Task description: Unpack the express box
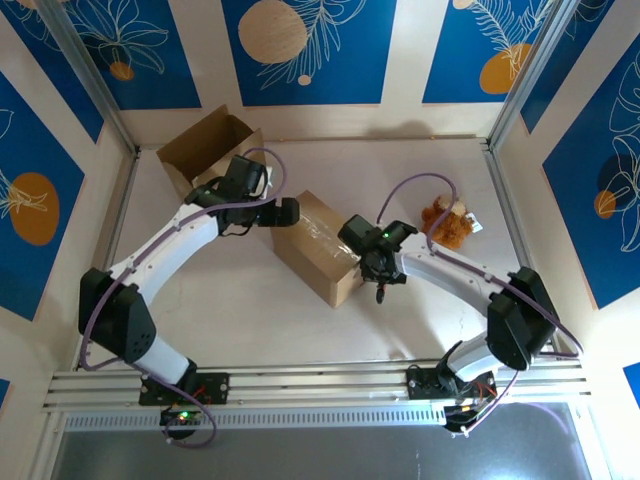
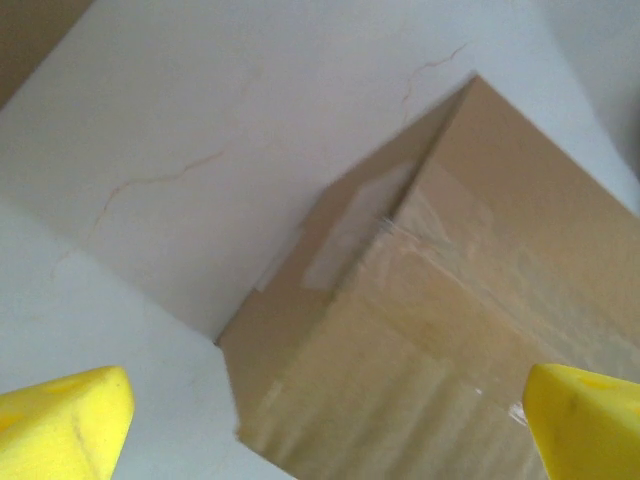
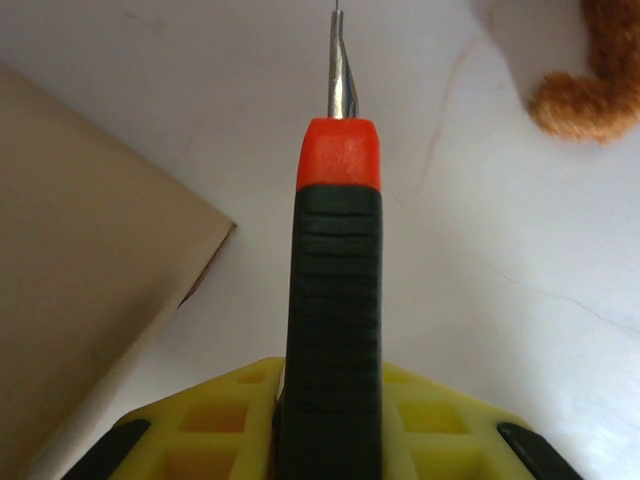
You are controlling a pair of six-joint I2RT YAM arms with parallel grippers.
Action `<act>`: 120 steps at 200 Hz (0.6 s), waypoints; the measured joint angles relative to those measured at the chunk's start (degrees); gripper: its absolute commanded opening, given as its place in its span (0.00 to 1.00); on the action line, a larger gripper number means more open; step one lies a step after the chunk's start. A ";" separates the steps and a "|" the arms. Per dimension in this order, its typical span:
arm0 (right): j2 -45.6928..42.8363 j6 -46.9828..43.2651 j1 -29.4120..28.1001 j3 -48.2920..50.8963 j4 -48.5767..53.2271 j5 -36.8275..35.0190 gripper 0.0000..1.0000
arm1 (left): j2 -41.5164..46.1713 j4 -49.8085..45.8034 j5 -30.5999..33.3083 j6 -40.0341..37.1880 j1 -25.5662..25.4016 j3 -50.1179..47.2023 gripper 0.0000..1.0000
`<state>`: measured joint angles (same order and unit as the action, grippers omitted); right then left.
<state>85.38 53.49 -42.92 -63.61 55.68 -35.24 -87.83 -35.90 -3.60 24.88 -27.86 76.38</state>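
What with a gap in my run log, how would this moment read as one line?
left hand: open over taped box | right hand: shut on knife, beside it | plush toy: on table

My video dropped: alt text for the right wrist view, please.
The right gripper is shut on a cutter with a ribbed dark handle, orange collar and thin metal blade, pointing away over the white table. A brown cardboard box corner lies left, orange plush fur top right.
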 measured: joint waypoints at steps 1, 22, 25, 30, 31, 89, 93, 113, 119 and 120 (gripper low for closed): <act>0.22 -0.02 0.02 -0.22 -0.22 -0.09 0.00 | 0.04 0.00 0.02 0.09 0.00 -0.09 1.00; 2.60 -1.81 0.24 -2.69 -2.21 -0.42 0.00 | 0.79 0.04 1.05 1.81 0.07 -1.51 1.00; 2.89 -2.05 0.24 -2.99 -2.43 -0.39 0.00 | 0.81 0.13 1.18 1.97 0.09 -1.64 1.00; 3.39 -2.43 0.24 -3.54 -2.84 -0.39 0.00 | 0.87 0.33 1.29 2.29 0.13 -1.88 1.00; 3.43 -2.45 0.24 -3.58 -2.89 -0.39 0.00 | 0.87 0.35 1.29 2.32 0.15 -1.92 1.00; 6.27 -3.50 -0.59 -5.77 -4.87 -0.28 0.00 | 0.92 5.97 3.41 7.56 0.63 -4.24 1.00; 6.36 -3.48 -0.74 -5.77 -4.94 -0.26 0.00 | 0.98 6.88 3.93 7.91 0.63 -4.79 1.00; 7.02 -3.48 -1.75 -5.79 -5.16 0.13 0.00 | 1.25 11.43 5.31 9.31 0.66 -7.85 1.00; 7.17 -3.48 -2.01 -5.79 -5.16 0.28 0.00 | 1.22 12.61 5.42 9.57 0.66 -8.55 0.99; 7.19 -3.48 -2.03 -5.79 -5.16 0.28 0.00 | 1.22 12.76 5.44 9.57 0.66 -8.63 1.00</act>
<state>92.58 50.02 -44.95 -69.41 50.52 -34.96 -86.61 -23.14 1.85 34.46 -27.20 67.75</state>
